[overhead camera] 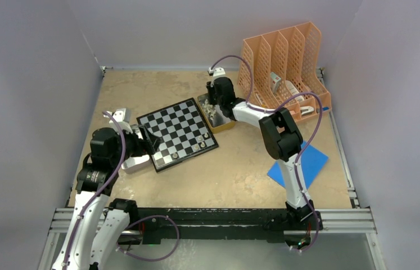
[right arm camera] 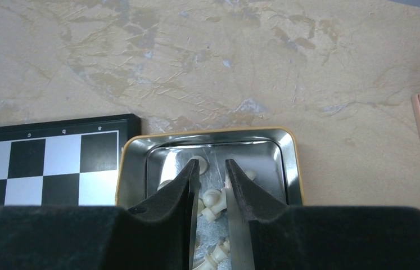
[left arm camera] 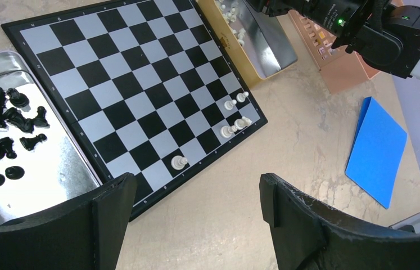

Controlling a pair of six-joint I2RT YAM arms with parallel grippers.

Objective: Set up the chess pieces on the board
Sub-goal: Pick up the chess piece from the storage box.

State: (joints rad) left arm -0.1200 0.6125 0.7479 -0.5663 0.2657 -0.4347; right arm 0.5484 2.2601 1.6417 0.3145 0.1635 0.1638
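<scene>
Right wrist view: the right tool (right arm camera: 211, 164) is held low inside the gold-rimmed tray (right arm camera: 213, 140), which lies on the surface (right arm camera: 196, 67) just beside a corner of the board (right arm camera: 39, 163). Its fingers are narrowly parted with a pale piece (right arm camera: 212, 198) in the gap. Whether that piece is pinched cannot be told.

A few pale pieces (left arm camera: 235, 126) are already stood along one edge of the board, and the black pieces (left arm camera: 5, 118) are heaped in the silver tray (left arm camera: 55, 169) on the adjoining side. The left tool (left arm camera: 196, 208) is spread wide and holds nothing.

The pick is probably best made by closing squarely on one piece only. It should be lifted straight up, clear of its neighbours and the tray wall, and set upright in the centre of an empty square.
</scene>
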